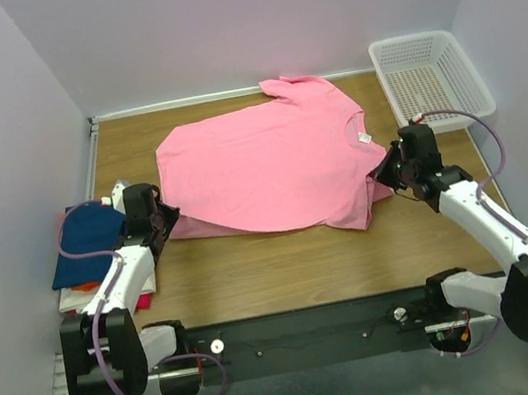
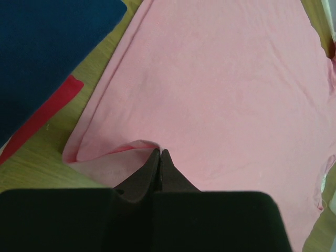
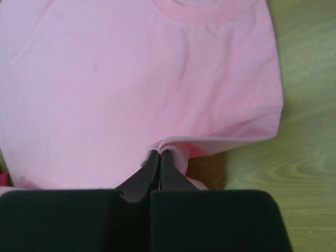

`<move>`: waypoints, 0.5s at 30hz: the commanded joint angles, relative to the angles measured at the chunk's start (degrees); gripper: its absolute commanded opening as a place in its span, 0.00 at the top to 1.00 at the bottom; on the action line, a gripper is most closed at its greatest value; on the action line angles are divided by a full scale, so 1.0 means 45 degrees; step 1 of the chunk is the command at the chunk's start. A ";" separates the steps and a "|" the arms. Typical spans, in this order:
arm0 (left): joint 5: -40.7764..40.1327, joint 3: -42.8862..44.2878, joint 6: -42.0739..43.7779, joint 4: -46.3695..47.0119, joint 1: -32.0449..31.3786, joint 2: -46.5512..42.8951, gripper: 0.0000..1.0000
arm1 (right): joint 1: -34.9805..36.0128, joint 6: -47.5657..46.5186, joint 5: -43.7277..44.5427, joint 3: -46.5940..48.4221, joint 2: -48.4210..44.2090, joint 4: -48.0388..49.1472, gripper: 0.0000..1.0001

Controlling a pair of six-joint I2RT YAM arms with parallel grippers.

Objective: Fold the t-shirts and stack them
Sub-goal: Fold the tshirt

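A bright pink t-shirt lies spread on the wooden table, folded over along its near side, collar toward the right. My left gripper is shut on the shirt's left edge; in the left wrist view the pinched cloth puckers at the fingertips of the left gripper. At the right edge my right gripper is shut on the pink t-shirt, with a fold bunched at its tips. A dark blue t-shirt tops a pile at the left, with a red one under it.
A white mesh basket stands at the back right corner of the table. The shirt pile lies at the left table edge beside the left arm. Grey walls close in the sides and back.
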 commanded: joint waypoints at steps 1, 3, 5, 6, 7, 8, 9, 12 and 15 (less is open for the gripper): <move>-0.0695 0.0661 0.0150 0.0071 -0.0054 0.0665 1.00 | -0.0044 -0.0619 0.0824 0.1260 0.1517 0.1048 1.00; -0.0891 0.0895 0.0131 0.0071 -0.0054 0.0822 1.00 | -0.0044 -0.0717 0.0805 0.1846 0.2416 0.1263 1.00; -0.1008 0.1129 0.0130 0.0032 -0.0054 0.1036 1.00 | -0.0044 -0.0775 0.0844 0.2449 0.3140 0.1303 0.99; -0.1047 0.1208 0.0130 0.0012 -0.0054 0.1115 1.00 | -0.0044 -0.0814 0.0844 0.2627 0.3355 0.1342 1.00; -0.1086 0.1286 0.0092 -0.0007 -0.0054 0.1174 1.00 | -0.0044 -0.0834 0.0902 0.2823 0.3550 0.1342 1.00; -0.1164 0.1422 0.0111 -0.0085 -0.0034 0.1271 1.00 | -0.0064 -0.0892 0.0922 0.3134 0.3861 0.1342 1.00; -0.1223 0.1481 0.0091 -0.0124 -0.0034 0.1311 1.00 | -0.0045 -0.0912 0.0941 0.3292 0.4000 0.1342 0.99; -0.1359 0.1599 0.0072 -0.0164 -0.0034 0.1369 1.00 | -0.0064 -0.1010 0.1078 0.3876 0.4429 0.1342 1.00; -0.1438 0.1735 0.0111 -0.0261 0.0005 0.1428 1.00 | -0.0180 -0.1049 0.1078 0.4191 0.4703 0.1342 1.00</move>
